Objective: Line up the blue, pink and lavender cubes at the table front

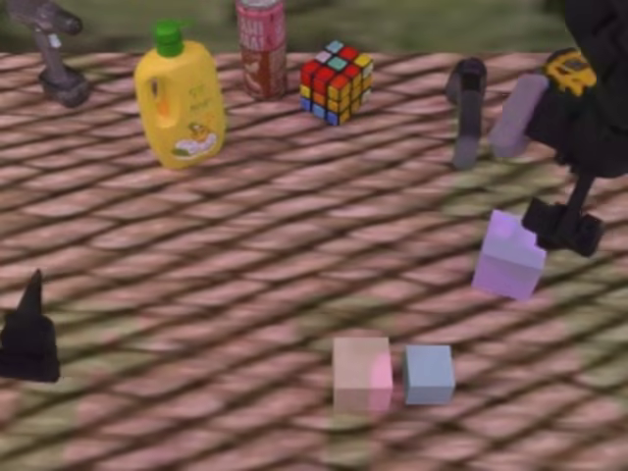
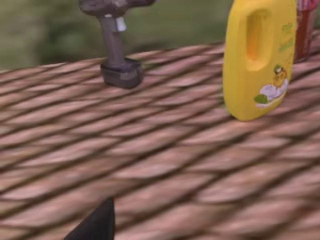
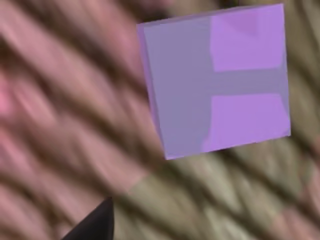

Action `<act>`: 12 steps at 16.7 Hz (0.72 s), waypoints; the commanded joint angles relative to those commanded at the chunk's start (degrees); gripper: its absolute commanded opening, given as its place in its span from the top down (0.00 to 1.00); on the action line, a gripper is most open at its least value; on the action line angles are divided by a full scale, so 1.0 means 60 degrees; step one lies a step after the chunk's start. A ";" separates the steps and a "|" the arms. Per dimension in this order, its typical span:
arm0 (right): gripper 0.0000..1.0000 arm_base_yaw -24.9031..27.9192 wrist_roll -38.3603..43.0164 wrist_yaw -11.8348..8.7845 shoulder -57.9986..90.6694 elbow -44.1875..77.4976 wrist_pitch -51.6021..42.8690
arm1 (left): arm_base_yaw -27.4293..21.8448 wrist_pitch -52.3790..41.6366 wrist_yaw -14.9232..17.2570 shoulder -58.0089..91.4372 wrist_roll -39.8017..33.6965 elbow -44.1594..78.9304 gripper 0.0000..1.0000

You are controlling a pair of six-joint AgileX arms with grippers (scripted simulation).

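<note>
The pink cube [image 1: 361, 374] and the blue cube [image 1: 429, 374] already sit side by side near the front edge of the table [image 1: 245, 294], just about touching, so 2 of the 3 places in the row look filled. The lavender cube [image 1: 509, 257] rests apart from them, farther back and toward the right side, flat on the woven surface. The right gripper [image 1: 561, 228] hangs just beside and above that cube's far right corner, probably lining up for a grasp from above; the right wrist view looks straight down on the cube's top face [image 3: 220, 80], crossed by the gripper's shadow. I cannot tell how its jaws stand. The left gripper [image 1: 29, 339] is parked at the left edge, jaws unreadable too. At the back, out of the way, stand a yellow bottle [image 1: 180, 98], a red can [image 1: 261, 44], a puzzle cube [image 1: 337, 81] and a drill [image 1: 54, 54]
</note>
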 joint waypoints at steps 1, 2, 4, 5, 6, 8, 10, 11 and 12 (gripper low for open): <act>0.00 0.0089 -0.0269 0.0004 0.0622 0.0530 -0.0313 | 0.0228 0.0370 0.0022 -0.0571 -0.0221 -0.0405 0.00; 0.00 0.0168 -0.0507 0.0009 0.1180 0.0999 -0.0585 | 0.0427 0.0706 0.0045 -0.1092 -0.0422 -0.0750 0.00; 0.00 0.0290 -0.0879 0.0019 0.2031 0.1734 -0.0997 | 0.0735 0.1253 0.0084 -0.1943 -0.0750 -0.1260 0.00; 0.00 0.0333 -0.1007 0.0024 0.2305 0.1996 -0.1136 | 0.0836 0.1443 0.0099 -0.2239 -0.0864 -0.1424 0.00; 0.00 0.0362 -0.1093 0.0027 0.2479 0.2173 -0.1228 | 0.0900 0.1569 0.0108 -0.2434 -0.0940 -0.1529 0.00; 0.00 0.0376 -0.1134 0.0028 0.2554 0.2257 -0.1271 | 0.0930 0.1629 0.0113 -0.2530 -0.0976 -0.1579 0.00; 0.00 0.0376 -0.1134 0.0028 0.2554 0.2257 -0.1271 | 0.0930 0.1629 0.0113 -0.2530 -0.0976 -0.1579 0.00; 0.00 0.0376 -0.1134 0.0028 0.2554 0.2257 -0.1271 | 0.0930 0.1629 0.0113 -0.2530 -0.0976 -0.1579 0.00; 0.00 0.0323 -0.1122 0.0027 0.2532 0.2231 -0.1250 | 0.0930 0.1629 0.0113 -0.2530 -0.0976 -0.1579 0.00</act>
